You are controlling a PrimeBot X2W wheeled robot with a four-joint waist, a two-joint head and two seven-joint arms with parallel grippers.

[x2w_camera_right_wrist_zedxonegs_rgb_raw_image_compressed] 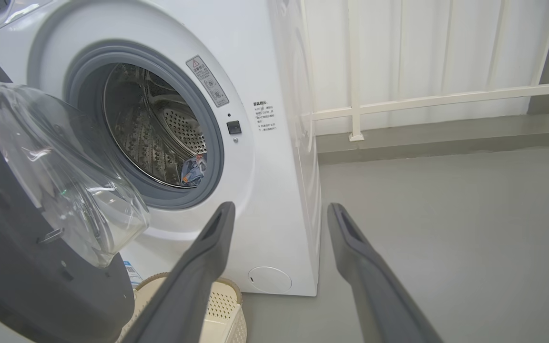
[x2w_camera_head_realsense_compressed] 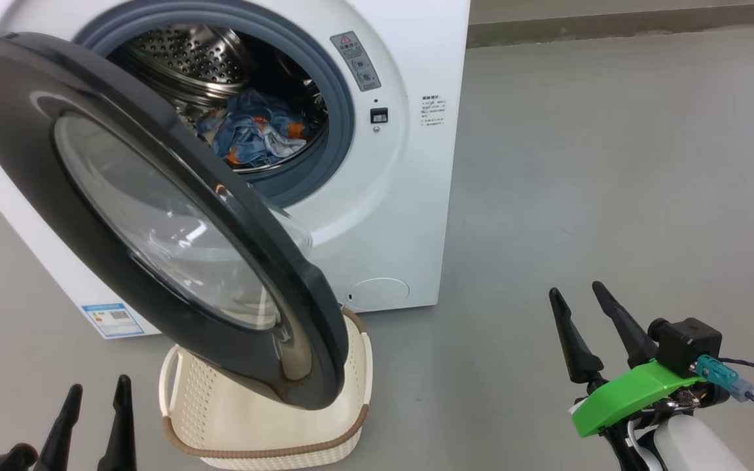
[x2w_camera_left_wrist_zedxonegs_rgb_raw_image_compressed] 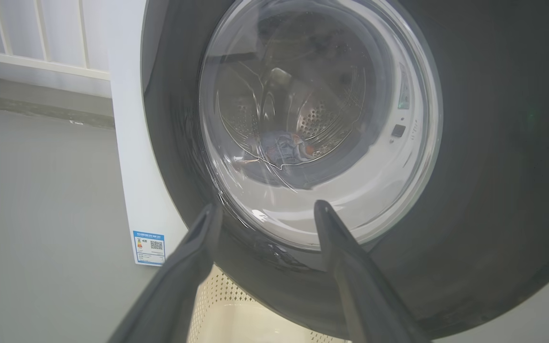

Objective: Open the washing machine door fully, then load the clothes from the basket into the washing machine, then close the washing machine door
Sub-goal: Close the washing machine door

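- Jaws of the 2 grippers stand apart and hold nothing: the left gripper [x2w_camera_head_realsense_compressed: 99,386] sits low, facing the door's outer face, and the right gripper [x2w_camera_head_realsense_compressed: 576,289] hovers off to the right above the floor [x2w_camera_head_realsense_compressed: 612,163].
- Largest is the washing machine [x2w_camera_head_realsense_compressed: 410,163]. Its drum mouth is uncovered, and the latch slot [x2w_camera_head_realsense_compressed: 379,116] sits on the right of the opening, where the door must end pressed home.
- Next, the washing machine door [x2w_camera_head_realsense_compressed: 17,124] hangs about half swung, hinged on the left, with its free edge out over the basket. Closing it looks to me like the step in hand. Push on the black ring near the free edge, not on the glass bowl [x2w_camera_head_realsense_compressed: 154,216], and follow the arc until the latch catches.
- Below it, the basket [x2w_camera_head_realsense_compressed: 266,451] stands on the floor under the door's lower edge. Whether they touch I cannot tell, so swing gently at first. What shows of its inside looks bare.
- Smallest, the clothes [x2w_camera_head_realsense_compressed: 252,134] lie in the drum behind the grey gasket [x2w_camera_head_realsense_compressed: 344,131]. Nothing seems to trail over the lip, so the seal should shut clean.
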